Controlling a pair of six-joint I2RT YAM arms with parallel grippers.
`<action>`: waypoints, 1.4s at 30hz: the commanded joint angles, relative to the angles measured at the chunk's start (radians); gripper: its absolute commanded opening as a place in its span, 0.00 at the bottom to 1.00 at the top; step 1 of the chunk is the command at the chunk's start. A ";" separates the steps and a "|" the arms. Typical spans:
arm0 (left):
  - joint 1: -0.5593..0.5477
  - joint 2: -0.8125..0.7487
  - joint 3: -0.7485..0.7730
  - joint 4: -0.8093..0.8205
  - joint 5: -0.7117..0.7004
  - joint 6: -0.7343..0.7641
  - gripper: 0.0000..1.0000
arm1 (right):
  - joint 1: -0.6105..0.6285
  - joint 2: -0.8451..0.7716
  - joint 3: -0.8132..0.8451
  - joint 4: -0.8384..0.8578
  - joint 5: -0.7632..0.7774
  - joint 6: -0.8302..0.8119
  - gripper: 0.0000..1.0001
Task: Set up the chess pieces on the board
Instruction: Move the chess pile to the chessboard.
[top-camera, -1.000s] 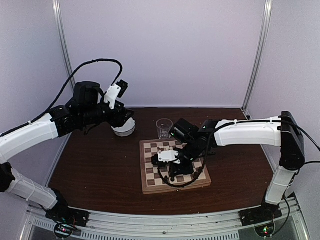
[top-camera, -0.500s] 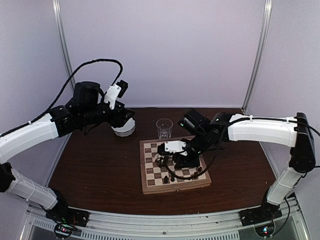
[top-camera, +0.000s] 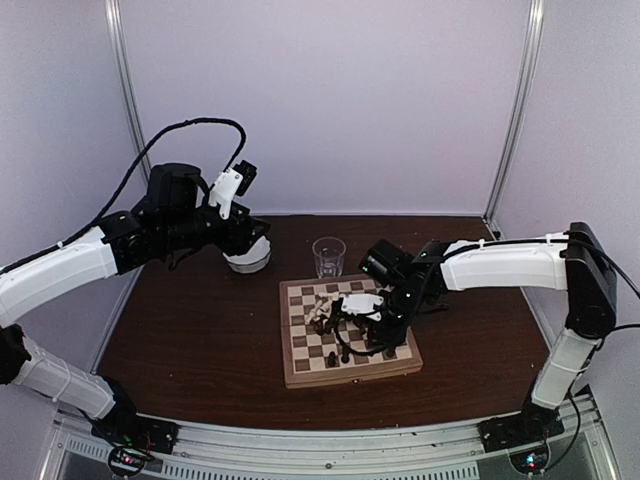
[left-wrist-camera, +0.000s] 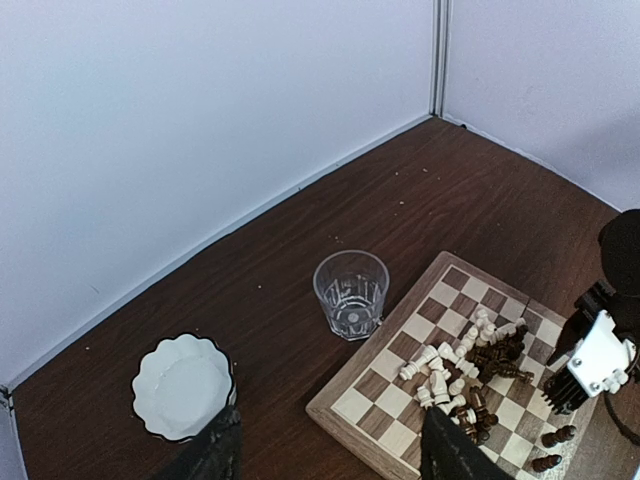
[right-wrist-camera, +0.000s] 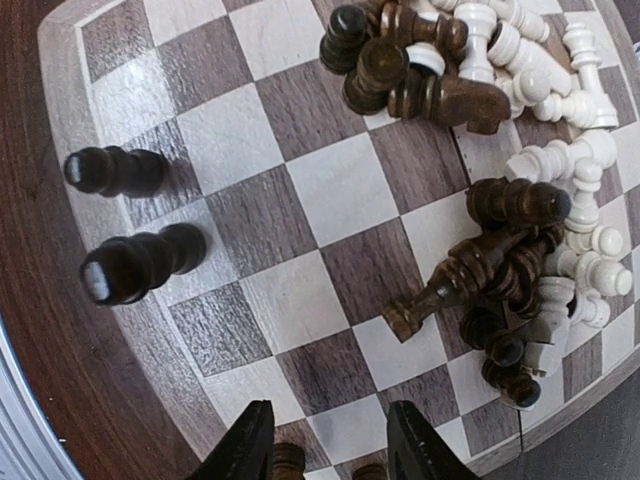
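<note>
While above board (right-wrist-camera: 330, 190), right gripper (right-wrist-camera: 328, 410) part-open, empty.

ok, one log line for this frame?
left gripper: open, empty | right gripper: open, low over board | two dark pieces: upright at edge | heap of pieces: lying on board

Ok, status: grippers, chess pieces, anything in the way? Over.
Left gripper open, empty, high near the white bowl. Right gripper open, low over the board. Chess pieces mostly heaped mid-board, few dark ones standing. Glass beside board, not blocking.
</note>
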 joint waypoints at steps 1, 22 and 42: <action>0.003 0.004 -0.002 0.032 0.001 -0.012 0.61 | 0.003 0.069 0.063 -0.006 0.042 0.058 0.42; 0.005 -0.007 -0.005 0.034 -0.004 -0.008 0.60 | -0.032 0.231 0.192 -0.029 0.133 0.207 0.39; 0.003 0.043 -0.030 0.083 0.087 -0.038 0.60 | -0.085 0.035 0.123 0.004 0.170 0.252 0.04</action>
